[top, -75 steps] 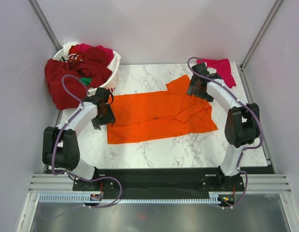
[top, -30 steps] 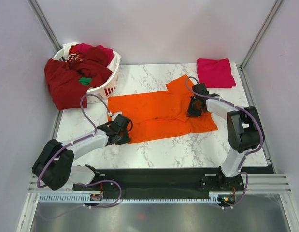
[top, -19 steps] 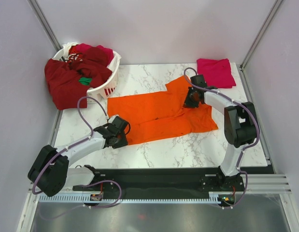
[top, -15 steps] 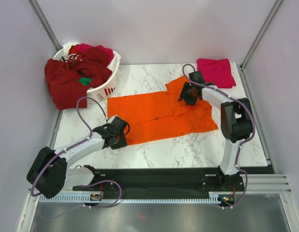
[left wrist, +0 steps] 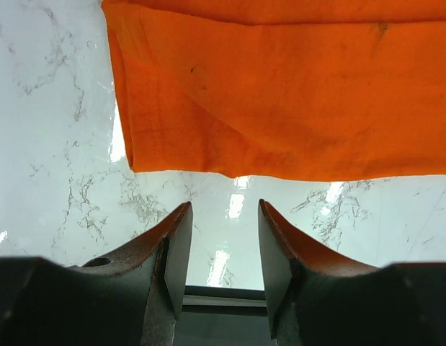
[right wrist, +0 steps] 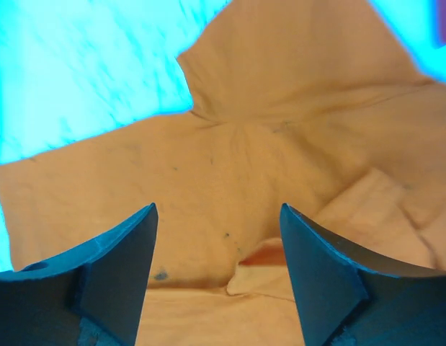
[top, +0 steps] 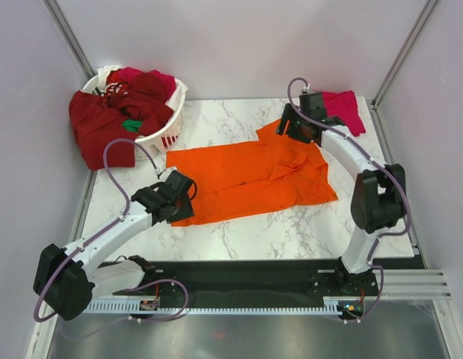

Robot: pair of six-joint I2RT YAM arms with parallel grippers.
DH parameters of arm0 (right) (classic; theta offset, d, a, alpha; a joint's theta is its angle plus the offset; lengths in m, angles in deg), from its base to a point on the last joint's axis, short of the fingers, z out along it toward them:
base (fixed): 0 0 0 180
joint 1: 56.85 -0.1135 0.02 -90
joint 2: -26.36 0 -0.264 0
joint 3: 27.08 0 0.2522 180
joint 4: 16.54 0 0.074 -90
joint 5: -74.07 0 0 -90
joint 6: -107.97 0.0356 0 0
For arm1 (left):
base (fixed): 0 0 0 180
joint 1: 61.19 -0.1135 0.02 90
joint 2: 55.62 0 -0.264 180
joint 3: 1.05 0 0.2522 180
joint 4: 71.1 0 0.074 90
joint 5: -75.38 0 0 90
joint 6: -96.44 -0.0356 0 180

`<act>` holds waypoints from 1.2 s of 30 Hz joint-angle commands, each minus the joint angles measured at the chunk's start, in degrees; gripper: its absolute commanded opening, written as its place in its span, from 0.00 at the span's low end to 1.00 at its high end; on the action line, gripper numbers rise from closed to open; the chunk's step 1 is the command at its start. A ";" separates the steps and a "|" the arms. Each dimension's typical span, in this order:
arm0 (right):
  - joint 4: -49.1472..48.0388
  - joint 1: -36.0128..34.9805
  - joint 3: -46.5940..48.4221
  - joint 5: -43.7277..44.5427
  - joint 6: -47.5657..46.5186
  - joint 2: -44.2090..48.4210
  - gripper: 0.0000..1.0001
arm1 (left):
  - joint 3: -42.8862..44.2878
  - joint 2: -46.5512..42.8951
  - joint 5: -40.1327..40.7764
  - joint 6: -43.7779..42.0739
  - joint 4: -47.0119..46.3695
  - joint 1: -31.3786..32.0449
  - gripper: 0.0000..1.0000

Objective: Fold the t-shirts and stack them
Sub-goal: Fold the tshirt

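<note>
The bright orange t-shirt (top: 250, 176) lies spread flat on the marble table. My left gripper (top: 173, 200) hovers by its near-left corner, open and empty. In the left wrist view the gripper (left wrist: 224, 216) is over bare marble, with the shirt's hem (left wrist: 280, 86) just ahead. My right gripper (top: 289, 129) hovers over the shirt's far sleeve, open and empty. In the right wrist view (right wrist: 219, 216) the sleeve and a small fold (right wrist: 259, 256) lie below it. A folded magenta-pink t-shirt (top: 343, 108) lies at the back right, partly hidden by the right arm.
A white slotted basket (top: 171, 123) stands at the back left, heaped with dark red and crimson shirts (top: 104, 123) and a green one (top: 132, 125); one dark red shirt hangs over its left side. Grey walls close in the table.
My right gripper has moved away from me, from the shirt's middle right to over its far sleeve. My left gripper has shifted slightly right and toward me at the near-left corner. The shirt lies much as before.
</note>
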State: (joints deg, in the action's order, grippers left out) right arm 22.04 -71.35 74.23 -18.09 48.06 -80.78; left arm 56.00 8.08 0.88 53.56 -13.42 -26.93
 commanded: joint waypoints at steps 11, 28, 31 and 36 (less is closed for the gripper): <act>-1.09 0.97 -24.96 9.00 -0.38 14.15 0.28 | 9.97 -6.57 5.65 -13.00 6.70 0.28 0.52; -3.90 0.97 -17.07 8.66 1.29 -0.26 0.26 | 6.28 -13.87 10.24 -11.17 6.79 0.37 0.53; -3.90 1.05 -12.85 8.13 1.82 -2.64 0.26 | 6.28 -13.43 10.33 -11.25 6.79 0.37 0.53; -1.28 0.97 -3.98 5.41 1.91 -7.82 0.28 | 6.28 -13.08 10.77 -11.08 6.79 0.28 0.53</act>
State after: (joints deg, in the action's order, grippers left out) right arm 20.55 -70.45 64.72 -10.74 49.18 -86.42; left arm 62.49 -5.21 9.32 43.48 -6.42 -26.93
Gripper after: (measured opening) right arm 0.276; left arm 0.532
